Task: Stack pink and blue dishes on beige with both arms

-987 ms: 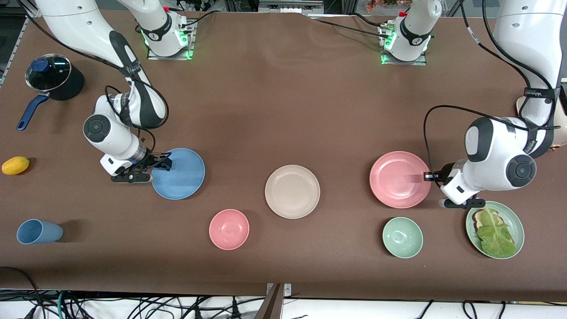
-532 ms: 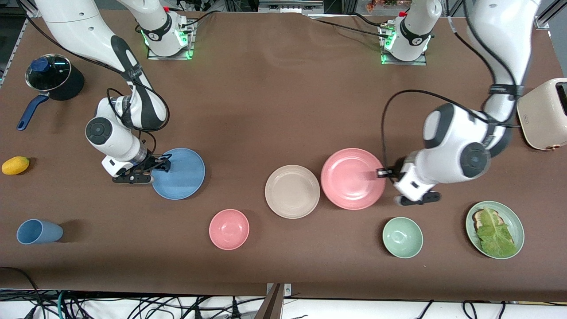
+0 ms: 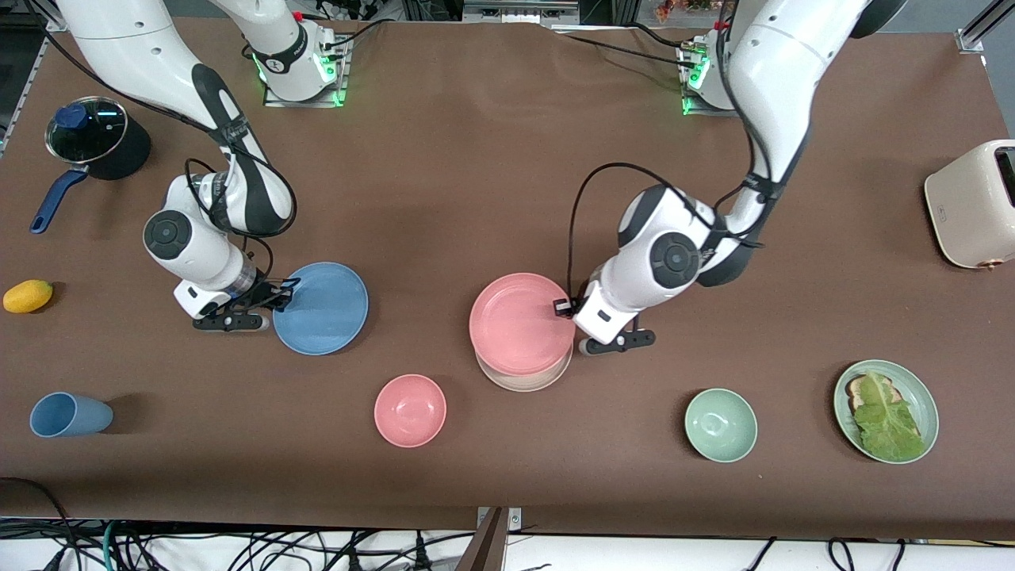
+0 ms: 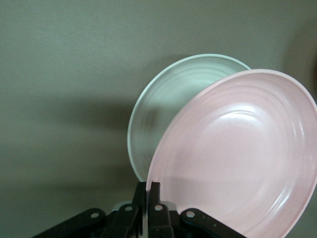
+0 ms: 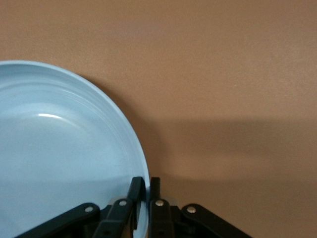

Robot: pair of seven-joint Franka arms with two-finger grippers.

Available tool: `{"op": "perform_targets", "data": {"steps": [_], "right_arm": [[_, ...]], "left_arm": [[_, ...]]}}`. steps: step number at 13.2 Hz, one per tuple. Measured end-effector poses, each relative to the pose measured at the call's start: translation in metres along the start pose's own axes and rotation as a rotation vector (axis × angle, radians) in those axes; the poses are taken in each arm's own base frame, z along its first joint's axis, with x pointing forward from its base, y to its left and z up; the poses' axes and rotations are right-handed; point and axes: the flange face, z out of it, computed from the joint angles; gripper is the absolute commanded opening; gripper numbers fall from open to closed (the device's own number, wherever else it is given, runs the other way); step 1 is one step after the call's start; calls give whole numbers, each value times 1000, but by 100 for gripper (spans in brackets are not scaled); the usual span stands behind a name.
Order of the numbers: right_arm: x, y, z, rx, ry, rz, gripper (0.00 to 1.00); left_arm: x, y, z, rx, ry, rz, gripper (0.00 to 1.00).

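The pink plate (image 3: 519,323) hangs tilted over the beige plate (image 3: 525,384), covering most of it. My left gripper (image 3: 564,308) is shut on the pink plate's rim at the side toward the left arm's end. In the left wrist view the gripper (image 4: 147,191) pinches the pink plate (image 4: 242,153), with the beige plate (image 4: 168,109) below it. The blue plate (image 3: 321,308) lies toward the right arm's end. My right gripper (image 3: 281,300) is closing on its rim. The right wrist view shows the gripper (image 5: 147,186) with one finger on each side of the blue plate's (image 5: 59,158) edge.
A pink bowl (image 3: 410,410), a green bowl (image 3: 721,424) and a green plate with lettuce (image 3: 920,396) sit nearer the front camera. A blue cup (image 3: 70,414), a yellow fruit (image 3: 28,296) and a lidded pot (image 3: 97,147) stand at the right arm's end, a toaster (image 3: 971,204) at the left arm's.
My left arm has carried the pink plate from the left arm's end to over the beige plate. My right gripper has nearly shut on the blue plate's rim.
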Motion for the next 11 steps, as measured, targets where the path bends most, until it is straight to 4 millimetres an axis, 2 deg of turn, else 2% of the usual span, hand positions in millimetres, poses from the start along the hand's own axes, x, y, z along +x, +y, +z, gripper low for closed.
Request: {"op": "perform_targets", "data": {"steps": [1, 3, 4, 7, 8, 9, 10, 11], "right_arm": [[0, 0, 0, 0, 0, -1, 0], [8, -1, -8, 0, -31, -3, 0], [18, -3, -21, 1, -60, -5, 0], [55, -8, -78, 5, -93, -22, 0], [62, -10, -92, 6, -97, -26, 0], [67, -13, -103, 13, -103, -27, 0], [71, -17, -113, 29, -114, -22, 0], [75, -22, -125, 46, -127, -20, 0]], "left_arm": [[1, -1, 10, 11, 6, -4, 0], [8, -8, 16, 27, 16, -13, 0], [12, -11, 14, 30, 24, -18, 0], [19, -16, 10, 38, 40, -20, 0], [20, -17, 10, 38, 40, -20, 28], [20, -17, 10, 38, 40, -20, 68], [20, -17, 10, 39, 40, -20, 100], [20, -17, 10, 39, 39, -20, 100]]}}
